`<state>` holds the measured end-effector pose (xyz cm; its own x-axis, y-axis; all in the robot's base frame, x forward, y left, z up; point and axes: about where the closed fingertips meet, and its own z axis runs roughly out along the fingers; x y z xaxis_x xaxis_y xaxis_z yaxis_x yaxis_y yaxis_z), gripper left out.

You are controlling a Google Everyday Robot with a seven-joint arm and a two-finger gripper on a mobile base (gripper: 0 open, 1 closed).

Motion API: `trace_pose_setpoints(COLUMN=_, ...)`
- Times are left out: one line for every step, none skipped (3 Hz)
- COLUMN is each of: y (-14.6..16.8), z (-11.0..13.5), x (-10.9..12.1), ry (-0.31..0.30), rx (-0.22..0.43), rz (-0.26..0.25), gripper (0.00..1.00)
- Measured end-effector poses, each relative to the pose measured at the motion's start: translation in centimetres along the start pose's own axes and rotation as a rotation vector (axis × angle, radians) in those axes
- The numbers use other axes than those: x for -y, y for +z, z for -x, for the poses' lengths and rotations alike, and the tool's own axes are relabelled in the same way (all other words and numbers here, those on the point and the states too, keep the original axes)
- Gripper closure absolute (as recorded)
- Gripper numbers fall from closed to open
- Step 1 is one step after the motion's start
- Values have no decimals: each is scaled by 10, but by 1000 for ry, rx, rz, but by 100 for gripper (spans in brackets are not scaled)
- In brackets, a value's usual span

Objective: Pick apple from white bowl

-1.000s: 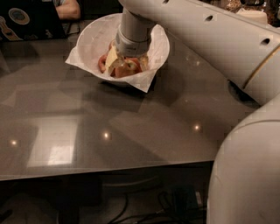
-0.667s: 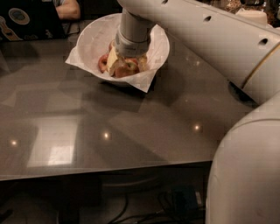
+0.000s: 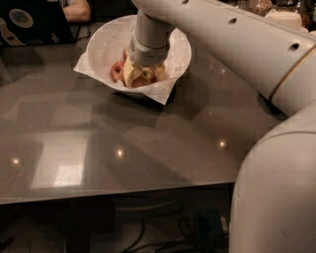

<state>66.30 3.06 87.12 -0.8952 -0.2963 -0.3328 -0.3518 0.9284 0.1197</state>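
The fingers have been closing since a second ago: the gripper is staying low inside the white bowl, with the apple directly under it. Whether it is clamping the fruit I cannot tell, and the lift-out is still waiting.

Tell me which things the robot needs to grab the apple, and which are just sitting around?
Needed for the job: the gripper, down inside the white bowl; the apples in it.
Just lying about: the laptop at the back left; a person's arm beside it; cables under the grey table.
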Motion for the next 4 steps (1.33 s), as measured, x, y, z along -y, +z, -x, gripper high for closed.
trace_pose_setpoints(y=-5, z=-1, x=-4, ry=-34, rx=-14, rz=9, gripper=99)
trace_pose_setpoints(y=-21, z=5, x=-5, ry=-94, rx=-16, rz=14, gripper=100)
trace_pose_setpoints(y=-40, z=15, x=-2, ry=-141, rx=2, rz=10, gripper=100)
trace_pose_setpoints(y=-66, z=26, x=4, ry=-192, rx=50, rz=24, gripper=100)
